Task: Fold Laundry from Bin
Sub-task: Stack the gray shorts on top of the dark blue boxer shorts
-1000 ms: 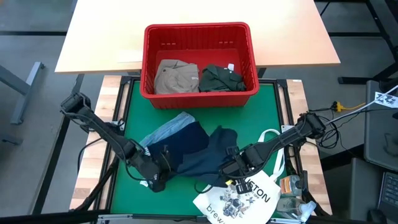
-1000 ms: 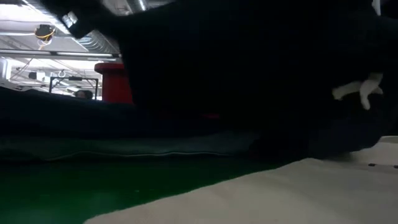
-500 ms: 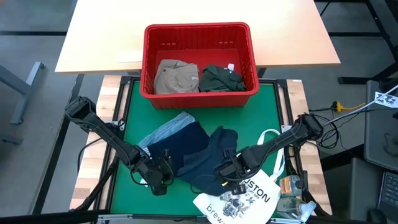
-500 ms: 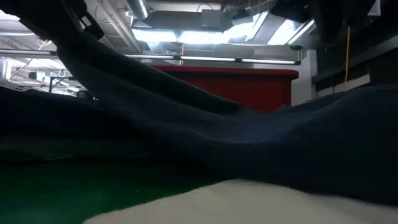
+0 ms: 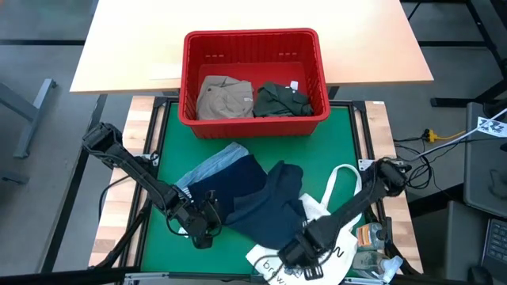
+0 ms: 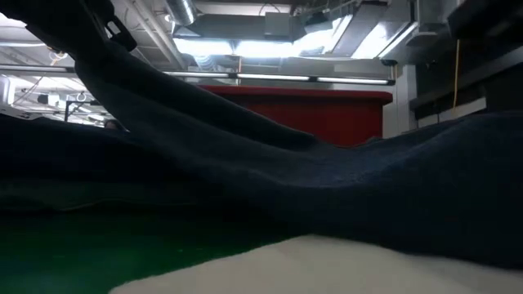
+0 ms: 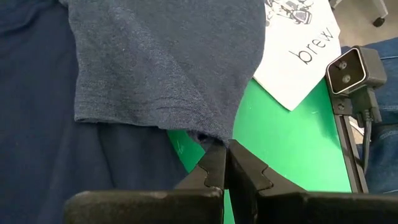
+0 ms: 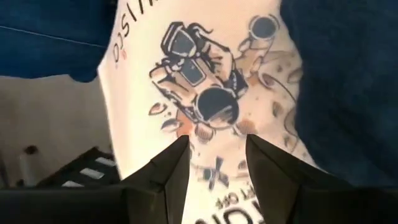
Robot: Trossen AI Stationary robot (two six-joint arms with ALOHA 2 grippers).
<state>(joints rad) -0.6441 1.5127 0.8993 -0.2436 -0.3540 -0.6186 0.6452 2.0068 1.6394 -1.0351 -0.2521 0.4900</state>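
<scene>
A navy garment (image 5: 253,198) lies spread on the green mat (image 5: 166,134), partly over a light blue denim piece (image 5: 210,166) and the white printed tote bag (image 5: 337,237). My left gripper (image 5: 202,226) is shut on the navy garment's near left corner. My right gripper (image 5: 305,255) hangs open over the tote bag's print (image 8: 205,99), near the table's front edge, with nothing between its fingers. The red bin (image 5: 253,39) stands at the far side and holds a khaki garment (image 5: 224,96) and a dark green one (image 5: 279,99). My left gripper pinches the navy garment's hemmed corner (image 7: 208,138) between its two fingertips, coming slanting down from the table's left near side. The corner is raised a little off the mat. From it the cloth (image 6: 163,90) slopes down to where the rest lies flat.
A pale wooden table (image 5: 253,16) stands beyond the bin. Small clutter (image 5: 372,237) sits at the mat's near right corner beside the tote bag. Bare green mat shows along the left side and at the far right (image 5: 344,142).
My right gripper has opened and let go of the navy garment, then moved down and toward the table's near edge, over the tote bag. The garment's right part has dropped onto the mat and the bag. Its left corner stays in my left gripper.
</scene>
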